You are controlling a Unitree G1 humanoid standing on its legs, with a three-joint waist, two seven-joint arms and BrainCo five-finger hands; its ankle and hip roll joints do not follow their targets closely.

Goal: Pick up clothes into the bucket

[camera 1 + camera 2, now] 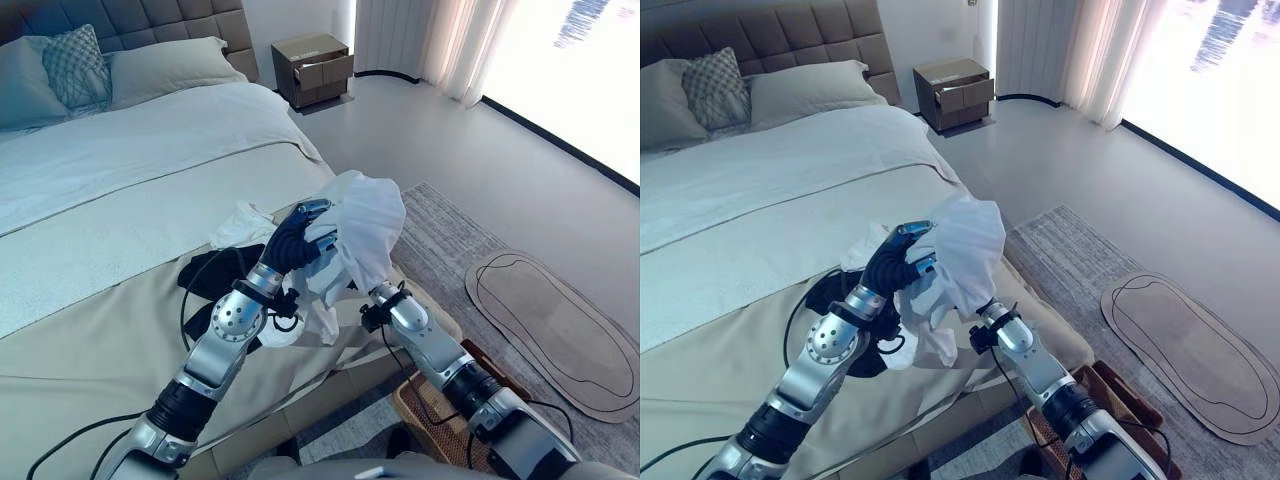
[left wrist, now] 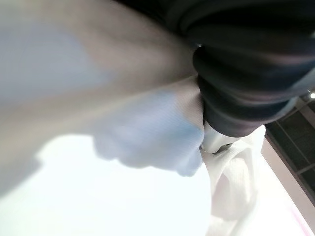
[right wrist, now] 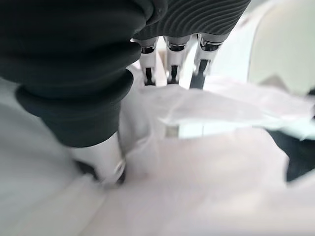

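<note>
Judging from how things lie, the task is at an early stage. A white garment (image 1: 360, 225) is held bunched and raised above the near edge of the bed (image 1: 120, 330), between the two hands. The left hand (image 1: 300, 235) is seen with its fingers curled into the cloth from the side. The right hand (image 3: 170, 54) is pushed up into the cloth from below; in its wrist view the fingers run into the folds and their tips are hidden, so it cannot be told whether they are spread or closed.

A second, dark piece of clothing (image 1: 215, 272) lies on the bed just behind the left arm, untouched.

A woven basket (image 1: 425, 405), probably the bucket meant, is partly seen on the floor below the right arm. Nothing can be seen placed in it. What is left: the white garment is to be carried over and dropped in, then the dark piece fetched.
</note>
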